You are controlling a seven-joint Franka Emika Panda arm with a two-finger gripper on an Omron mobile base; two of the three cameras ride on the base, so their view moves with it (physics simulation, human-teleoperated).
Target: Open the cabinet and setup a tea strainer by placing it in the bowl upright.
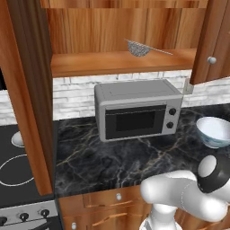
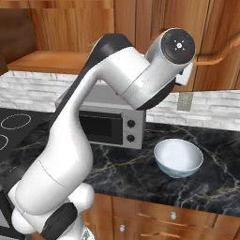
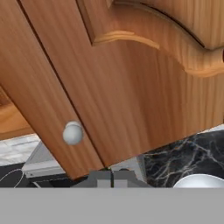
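With the cabinet (image 1: pixel 121 63) open, the light, stiff strainer (image 1: pixel 139 48) lies on its shelf, beyond the door (image 3: pixel 131 87) facing the gripper (image 3: pixel 113 177), best pinched by its thin handle; jaw spacing can't be told.

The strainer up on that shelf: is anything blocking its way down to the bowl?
The partly open right door is in the way. The tea strainer lies on the open cabinet shelf. The bowl sits empty on the counter, to the right of the microwave, which stands under the shelf but off the bowl.
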